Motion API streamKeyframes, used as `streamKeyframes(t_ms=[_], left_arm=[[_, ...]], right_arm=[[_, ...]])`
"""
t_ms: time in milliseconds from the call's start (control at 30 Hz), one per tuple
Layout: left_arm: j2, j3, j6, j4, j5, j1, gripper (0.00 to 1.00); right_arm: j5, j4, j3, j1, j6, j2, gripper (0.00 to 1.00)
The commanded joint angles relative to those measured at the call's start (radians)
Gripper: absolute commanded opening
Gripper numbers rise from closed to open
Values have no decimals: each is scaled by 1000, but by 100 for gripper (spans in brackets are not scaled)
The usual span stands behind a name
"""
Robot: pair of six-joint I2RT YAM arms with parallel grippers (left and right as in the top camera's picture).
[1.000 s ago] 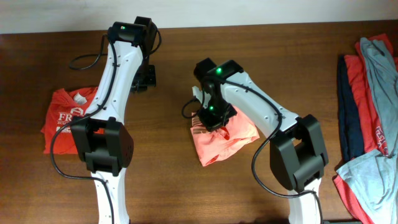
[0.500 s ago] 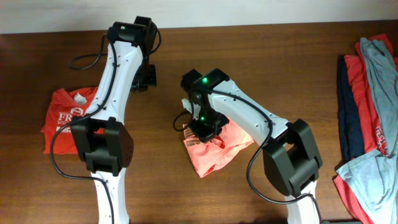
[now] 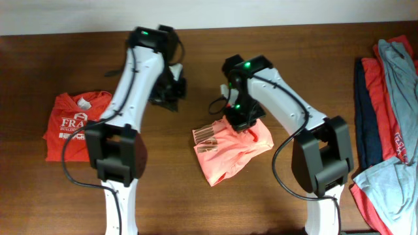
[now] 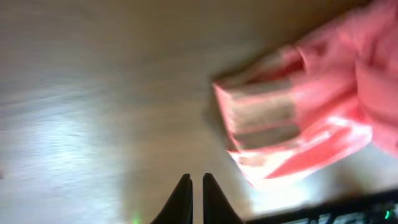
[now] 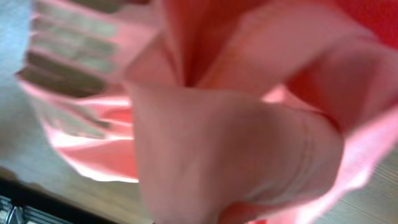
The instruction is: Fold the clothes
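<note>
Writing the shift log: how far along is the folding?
Done: one red shirt lies folded at left. In hand: the right gripper pinches the half-folded pink shirt; the left gripper is shut, empty. Left: finishing that fold, then the pile at the right edge.

White block lettering stood on the chest of the red shirt [image 3: 65, 127] lying near the left edge of the table [image 3: 196, 209]. Only "FRA" could be read, since the left arm [image 3: 124, 98] cut off the rest, and the smaller lines beneath were too fine to make out. Its white neck tag [image 3: 83, 102] was illegible. The salmon-pink shirt [image 3: 228, 156] bore plain bars, no letters. In the pile of shirts [image 3: 392, 78] at the right edge, small white print on a red one was unreadable
</note>
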Motion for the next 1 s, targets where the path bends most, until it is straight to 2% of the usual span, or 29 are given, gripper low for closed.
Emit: streamKeyframes(t_ms=[0, 233, 500, 833, 967], left_arm=[[-15, -87, 44, -11, 77, -105, 6], [-15, -228, 41, 18, 112, -176, 4], [-15, -344, 40, 108, 155, -201, 4], [-15, -478, -32, 352, 144, -246, 3], [-15, -531, -65, 530, 99, -254, 4]], right_arm=[[19, -3, -10, -19, -20, 2, 4], [20, -3, -5, -33, -20, -3, 4], [20, -14, 27, -118, -20, -33, 4], [19, -73, 57, -211, -54, -39, 4], [19, -79, 57, -216, -54, -39, 4]])
